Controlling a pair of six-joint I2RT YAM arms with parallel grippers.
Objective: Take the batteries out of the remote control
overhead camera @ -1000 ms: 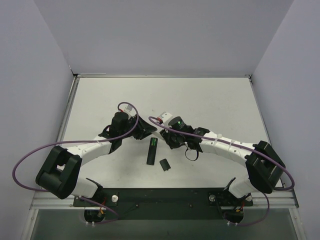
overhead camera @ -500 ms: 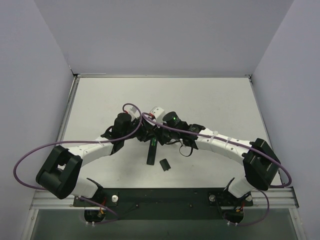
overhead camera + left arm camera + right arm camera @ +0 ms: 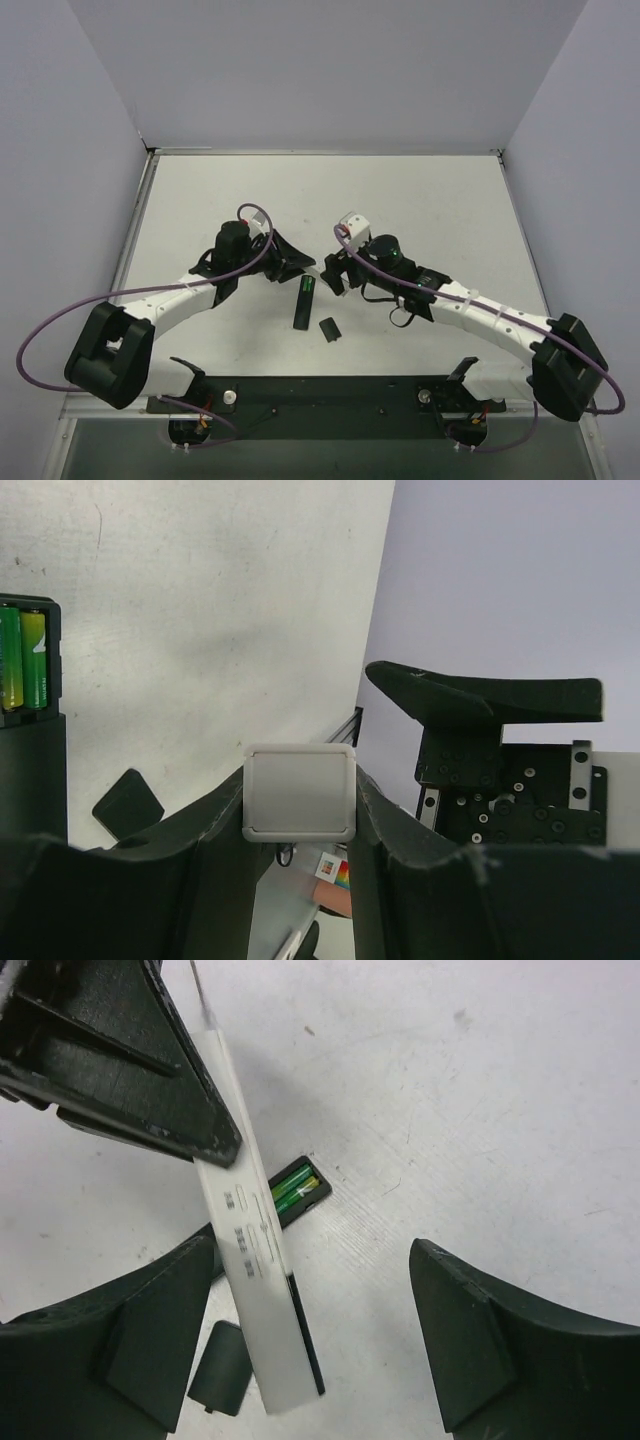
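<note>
1. Remote control [image 3: 303,310] lies flat on counter [image 3: 420,200], about mid-way btwn the two arms. Long axis runs near-to-far, tilted a bit. Slot faces up, cover off.
2. Batteries [image 3: 295,1188]: two green cells side by side in the slot at the remote's far end, their long axes along the remote's. Both seated, so neither is unloaded yet.
3. Small black cover [image 3: 327,329] sits on counter just right of the remote's near end, apart from it.
4. Left claw [image 3: 300,262] is pinching a white stick [image 3: 245,1260]. Left wrist view shows the stick's square end-face clamped btwn both fingers. Claw sits just beyond and left of the battery end, and the cells show only at the far-left edge of that view, i.e. off its centre line.
5. Right claw [image 3: 335,275] is spread wide, nothing in it. It sits just right of the battery end, and in its wrist view the slot falls btwn the two fingers, so it's the better-lined-up arm.
6. In right wrist view the stick crosses over the remote's body, just beside the slot. Can't tell if it touches remote or cells.
7. Key relation: both claws flank the same far end, so little room. My read: stick must come in along the cells' axis to lever one up, or clear out before right claw drops in.
8. Risk: the remote isn't pinned, so prying could slide or flip it.
</note>
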